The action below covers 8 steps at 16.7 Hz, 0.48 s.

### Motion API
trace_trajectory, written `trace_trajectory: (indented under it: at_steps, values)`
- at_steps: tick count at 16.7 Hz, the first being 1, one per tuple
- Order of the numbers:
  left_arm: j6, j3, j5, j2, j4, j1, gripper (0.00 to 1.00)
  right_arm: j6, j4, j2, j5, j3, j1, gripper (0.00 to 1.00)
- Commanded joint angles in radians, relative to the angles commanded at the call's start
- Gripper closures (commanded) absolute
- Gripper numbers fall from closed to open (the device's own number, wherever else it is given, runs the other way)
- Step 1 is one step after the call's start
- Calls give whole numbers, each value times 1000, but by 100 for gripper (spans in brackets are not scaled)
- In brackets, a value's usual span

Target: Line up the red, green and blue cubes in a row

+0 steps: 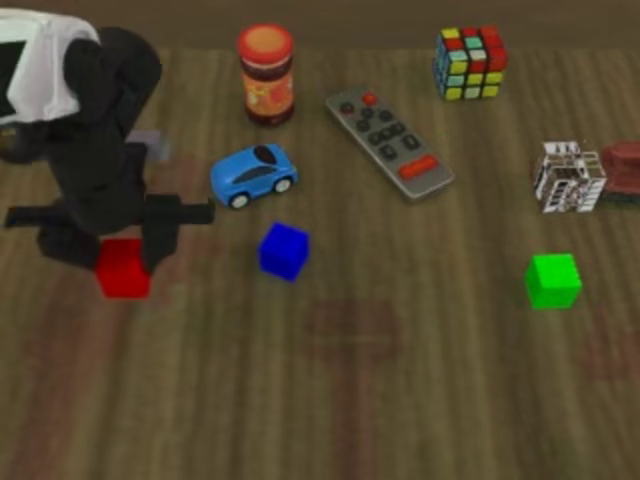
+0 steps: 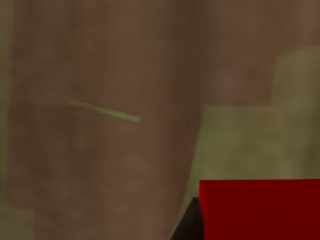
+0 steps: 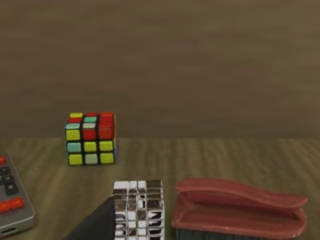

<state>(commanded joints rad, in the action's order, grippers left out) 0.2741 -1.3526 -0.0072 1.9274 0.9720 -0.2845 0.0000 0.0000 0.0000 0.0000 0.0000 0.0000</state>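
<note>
The red cube (image 1: 122,272) lies at the table's left, and my left gripper (image 1: 120,255) stands over it, shut on it with a dark finger on each side. In the left wrist view the red cube (image 2: 260,210) fills one corner, with one finger (image 2: 189,222) pressed against its side. To its right, toward the middle, the blue cube (image 1: 284,250) sits alone. Far to the right is the green cube (image 1: 553,280), also alone. My right arm is parked outside the top view; one of its fingers (image 3: 95,222) shows, held wide of the middle, so that gripper is open and holds nothing.
Along the back stand a jar (image 1: 266,75), a blue toy car (image 1: 253,175), a grey remote (image 1: 388,143) and a multicoloured puzzle cube (image 1: 469,62). At the right edge are a silvery gridded puzzle cube (image 1: 567,178) and a red-brown brush (image 3: 240,210).
</note>
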Motion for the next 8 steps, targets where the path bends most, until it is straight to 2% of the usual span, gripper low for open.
trace_trajectory:
  at_steps: [5, 8]
  values:
    - [252, -3, -3, -23, 35, -252, 100, 0, 0, 0, 0, 0, 0, 0]
    - [354, -2, -6, -46, 43, -355, 100, 0, 0, 0, 0, 0, 0, 0]
